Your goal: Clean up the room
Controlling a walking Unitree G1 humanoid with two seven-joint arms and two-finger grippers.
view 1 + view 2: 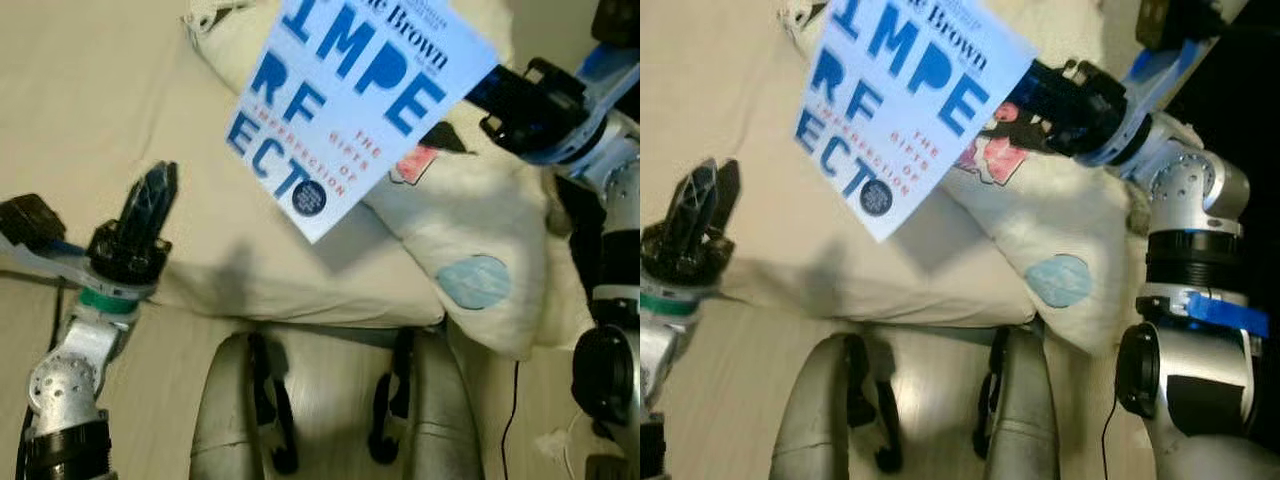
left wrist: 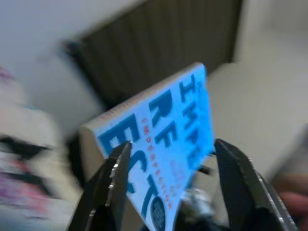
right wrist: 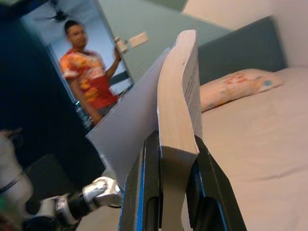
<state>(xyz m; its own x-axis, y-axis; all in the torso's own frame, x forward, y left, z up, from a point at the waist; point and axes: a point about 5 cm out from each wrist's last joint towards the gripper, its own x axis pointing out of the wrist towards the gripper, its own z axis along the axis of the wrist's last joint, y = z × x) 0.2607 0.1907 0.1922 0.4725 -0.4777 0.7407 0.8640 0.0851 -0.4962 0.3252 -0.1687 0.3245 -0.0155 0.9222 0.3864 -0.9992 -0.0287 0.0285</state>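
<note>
A paperback book (image 1: 350, 90) with a pale cover and big blue letters hangs tilted above the bed. My right gripper (image 1: 1028, 100) is shut on its edge from the right. In the right wrist view the two black fingers (image 3: 204, 173) clamp the book's page block (image 3: 177, 110). My left gripper (image 1: 152, 195) is raised at the left over the bed's near edge, apart from the book and lower than it. Its fingers (image 2: 113, 178) stand open with nothing between them, and the book (image 2: 168, 139) shows beyond them.
The bed's beige sheet (image 1: 100, 100) spreads ahead, with a printed cream pillow (image 1: 480, 210) under the book and to its right. A person (image 3: 86, 77) in an orange shirt stands in a doorway. My legs (image 1: 330, 420) are against the bed's near edge.
</note>
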